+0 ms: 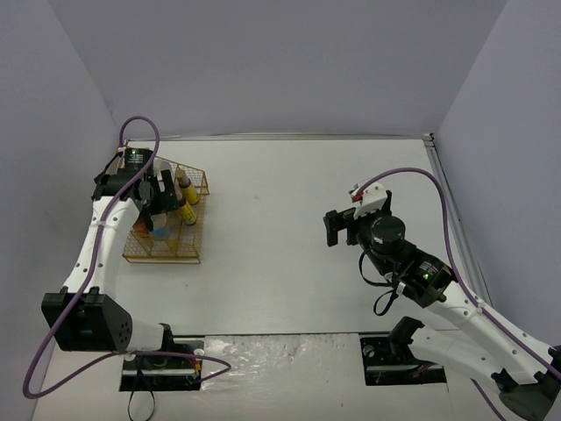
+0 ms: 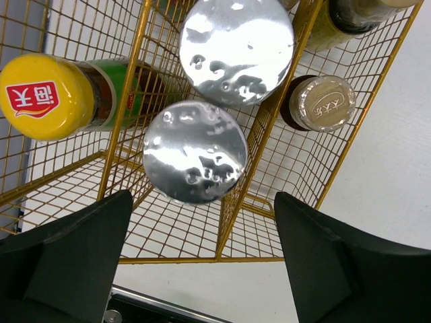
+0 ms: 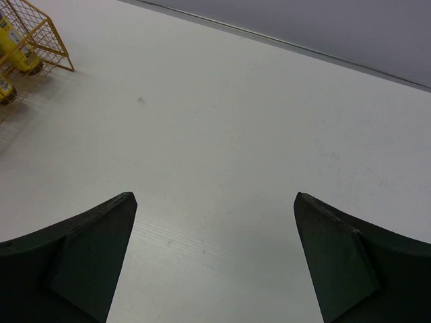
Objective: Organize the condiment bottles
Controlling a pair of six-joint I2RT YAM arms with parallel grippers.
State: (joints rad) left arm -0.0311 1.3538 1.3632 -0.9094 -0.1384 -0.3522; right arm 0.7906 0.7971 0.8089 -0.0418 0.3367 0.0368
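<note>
My left gripper (image 1: 159,203) hovers open over the gold wire rack (image 1: 195,247). In the left wrist view its open, empty gripper (image 2: 202,202) sits just above two silver-lidded jars (image 2: 195,152) (image 2: 236,48) standing in the rack (image 2: 229,222). A yellow-capped sauce bottle (image 2: 46,96) stands at the left and a slim dark bottle (image 2: 322,102) at the right. Yellow-capped bottles (image 1: 186,195) show in the rack from above. My right gripper (image 1: 338,229) is open and empty above bare table (image 3: 215,195), far from the rack.
The rack's corner with two yellow bottles (image 3: 20,50) shows at the far left of the right wrist view. White table (image 1: 289,202) lies between the arms, with grey walls behind and at both sides.
</note>
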